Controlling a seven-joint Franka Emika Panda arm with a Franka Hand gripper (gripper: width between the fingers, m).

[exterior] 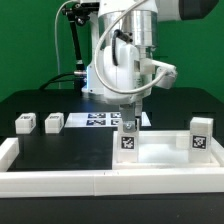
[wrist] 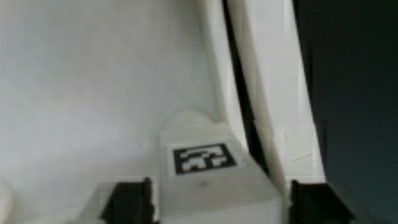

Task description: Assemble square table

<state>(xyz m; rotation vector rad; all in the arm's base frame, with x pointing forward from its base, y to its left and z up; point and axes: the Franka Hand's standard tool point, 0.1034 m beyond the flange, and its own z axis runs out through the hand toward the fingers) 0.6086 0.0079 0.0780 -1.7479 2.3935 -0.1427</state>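
The white square tabletop (exterior: 165, 152) lies at the exterior view's right, its raised rim (wrist: 267, 90) running past the gripper. One tagged white leg (exterior: 129, 141) stands at its near-left corner, and my gripper (exterior: 130, 124) is lowered straight over it. In the wrist view the leg (wrist: 205, 155) sits between the two dark fingers (wrist: 128, 201), which stand slightly off its sides, so the gripper is open around it. A second leg (exterior: 201, 134) stands upright at the tabletop's right corner. Two more leg blocks (exterior: 24, 123) (exterior: 53, 122) lie on the black table at the left.
The marker board (exterior: 100, 120) lies flat behind the gripper, at the robot's base. A long white border rail (exterior: 60, 181) runs along the table's front and up its left side. A green wall closes the back.
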